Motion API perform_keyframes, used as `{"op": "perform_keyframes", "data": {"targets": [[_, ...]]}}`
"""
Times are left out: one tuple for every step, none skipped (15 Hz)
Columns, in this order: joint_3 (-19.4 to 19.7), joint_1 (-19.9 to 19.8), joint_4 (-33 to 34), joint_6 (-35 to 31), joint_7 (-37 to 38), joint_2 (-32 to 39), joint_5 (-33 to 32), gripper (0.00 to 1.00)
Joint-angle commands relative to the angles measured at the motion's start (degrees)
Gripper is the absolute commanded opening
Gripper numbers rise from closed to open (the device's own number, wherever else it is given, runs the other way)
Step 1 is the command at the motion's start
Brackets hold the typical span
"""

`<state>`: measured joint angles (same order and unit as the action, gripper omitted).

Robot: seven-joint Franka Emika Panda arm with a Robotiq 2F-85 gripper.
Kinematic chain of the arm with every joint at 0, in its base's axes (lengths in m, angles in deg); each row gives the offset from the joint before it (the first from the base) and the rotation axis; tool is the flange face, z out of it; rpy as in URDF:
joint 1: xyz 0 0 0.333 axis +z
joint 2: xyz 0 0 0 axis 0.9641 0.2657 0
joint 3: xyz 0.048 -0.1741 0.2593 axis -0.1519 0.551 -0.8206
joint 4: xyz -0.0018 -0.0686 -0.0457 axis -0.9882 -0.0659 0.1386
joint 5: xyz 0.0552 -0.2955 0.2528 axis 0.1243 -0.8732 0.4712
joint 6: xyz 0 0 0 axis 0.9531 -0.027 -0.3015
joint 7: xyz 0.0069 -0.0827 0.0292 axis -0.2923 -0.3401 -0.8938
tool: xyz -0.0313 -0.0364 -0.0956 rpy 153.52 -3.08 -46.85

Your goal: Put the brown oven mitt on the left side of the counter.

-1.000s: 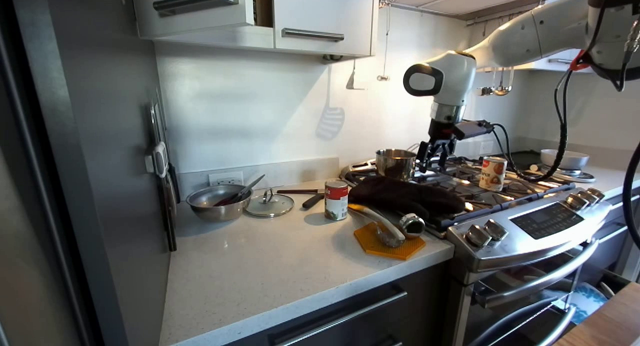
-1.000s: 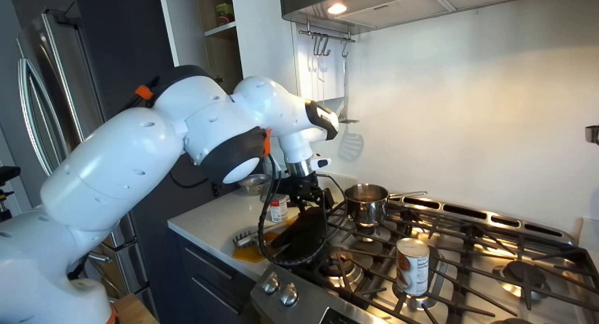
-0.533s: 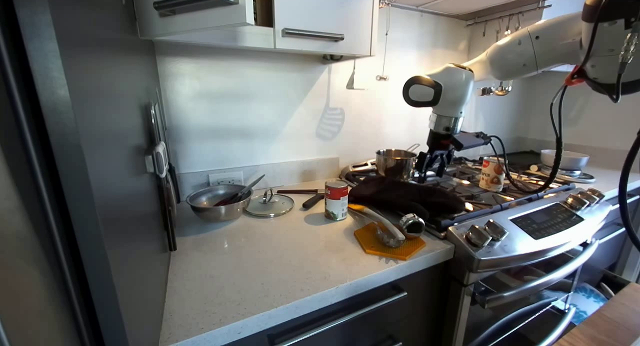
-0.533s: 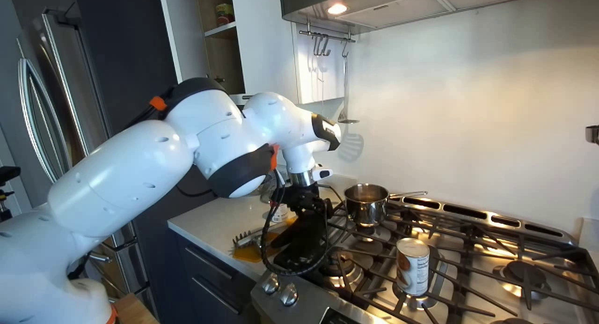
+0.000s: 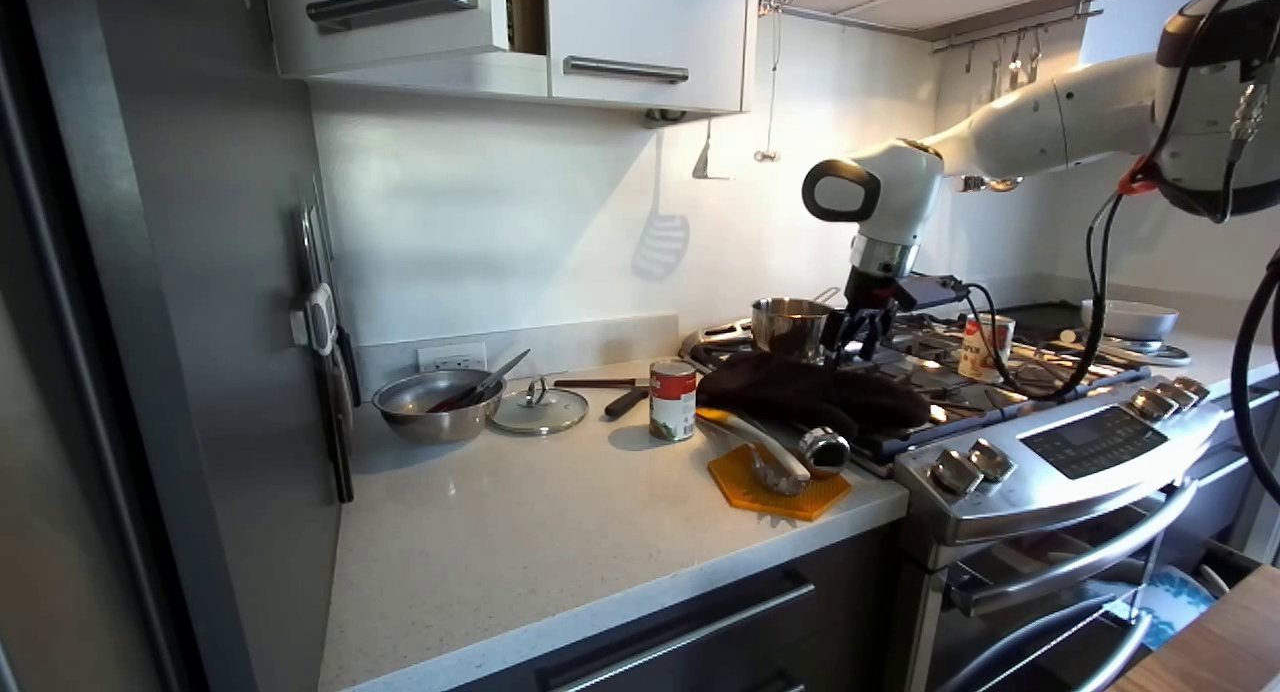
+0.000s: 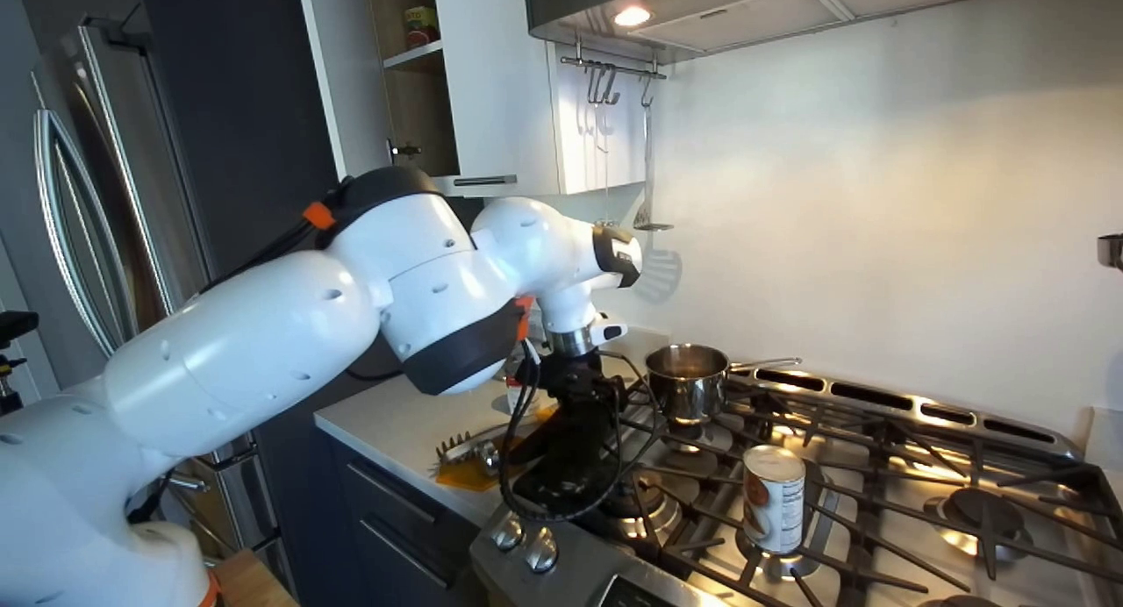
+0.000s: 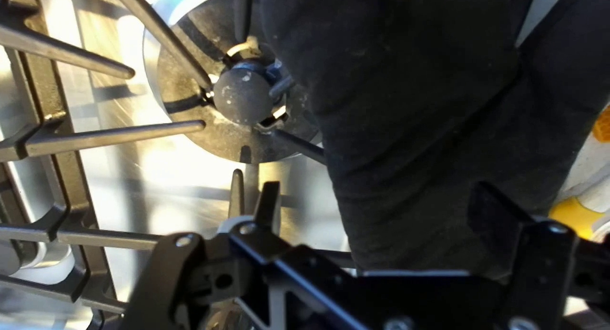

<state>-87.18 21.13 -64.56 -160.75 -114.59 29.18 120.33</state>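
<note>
The brown oven mitt [image 5: 790, 390] lies across the left front edge of the stove, partly beside the counter [image 5: 520, 532]. It also shows in an exterior view [image 6: 566, 453], partly behind the arm's cable, and fills much of the wrist view [image 7: 419, 106]. My gripper [image 5: 852, 350] points down just above the mitt in both exterior views. In the wrist view its fingers [image 7: 376, 196] are spread wide. The left finger is over bare stove beside the mitt's edge, and the right finger is over the mitt's fabric. Whether the fingertips touch the mitt cannot be told.
A steel pot [image 5: 790, 324] stands close behind the gripper. A red-labelled can [image 5: 672, 402] and an orange trivet [image 5: 735, 482] with utensils sit on the counter near the mitt. A glass lid [image 5: 540, 412] and metal bowl [image 5: 430, 422] are further left. Another can [image 6: 774, 502] stands on the stove grates.
The arm has come down steadily and my gripper has dropped closer to the mitt, shifting slightly left in an exterior view. The mitt and the other objects have not moved.
</note>
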Motion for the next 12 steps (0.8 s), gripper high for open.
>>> {"op": "perform_keyframes", "data": {"targets": [[-1.33,-0.24,1.19,-1.44,-2.21,3.17,-0.5,0.75],[-1.07,-0.07,1.35,-1.44,-2.21,3.23,-0.21,0.74],[-1.08,0.01,1.42,-1.44,-2.22,3.51,-0.41,0.68],[-0.82,0.07,1.34,-1.44,-2.22,3.46,-0.05,0.58],[-0.59,0.15,1.34,-1.44,-2.22,3.42,0.21,0.5],[-0.56,0.14,1.33,-1.44,-2.22,3.52,0.18,0.42],[-0.44,0.18,1.32,-1.43,-2.22,3.46,0.27,0.34],[-0.29,0.26,1.29,-1.42,-2.22,3.37,0.47,0.28],[-0.18,0.32,1.3,-1.41,-2.22,3.26,0.61,0.19],[0.01,0.41,1.25,-1.39,-2.22,3.0,1.03,0.12],[-0.09,0.41,1.28,-1.38,-2.22,2.96,0.93,0.05],[0.66,0.74,0.91,-1.38,-2.22,2.03,1.6,0.01]]}}
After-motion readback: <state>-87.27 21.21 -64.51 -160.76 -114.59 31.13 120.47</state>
